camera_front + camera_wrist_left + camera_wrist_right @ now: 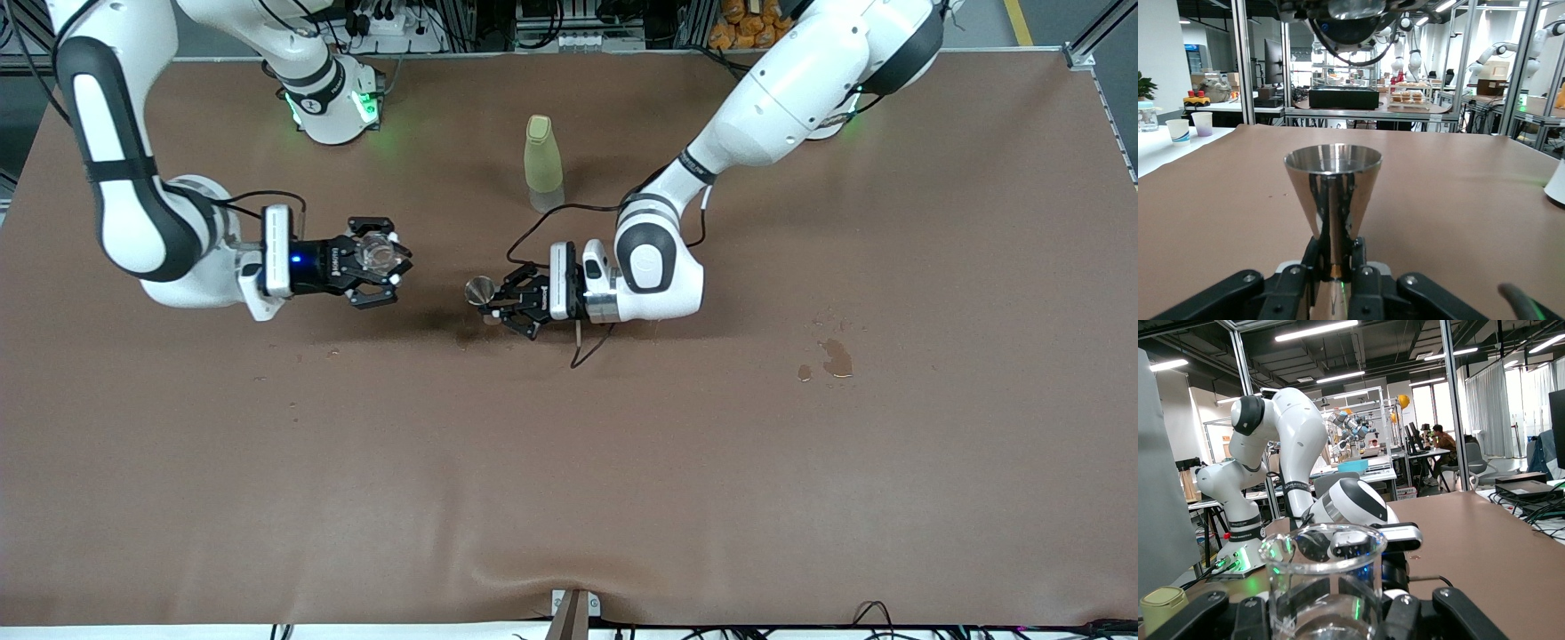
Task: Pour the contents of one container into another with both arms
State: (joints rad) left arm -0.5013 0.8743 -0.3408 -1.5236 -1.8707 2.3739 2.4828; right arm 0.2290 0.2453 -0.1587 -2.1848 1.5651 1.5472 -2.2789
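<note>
A clear glass beaker (377,255) stands upright in my right gripper (380,260), which is shut on it high above the table toward the right arm's end. The right wrist view shows the beaker (1325,583) filling the space between the black fingers (1255,617). A shiny steel cone-shaped measuring cup (481,290) is held upright by my left gripper (494,303) near the table's middle. In the left wrist view that cup (1333,180) is pinched at its narrow waist by the left gripper (1336,263). The two containers are a short gap apart.
A tall yellow-green bottle (543,158) with a lid stands farther from the front camera than both grippers. Its lid (1161,605) shows in the right wrist view. Dark stains (836,356) mark the brown table cover (569,498) toward the left arm's end.
</note>
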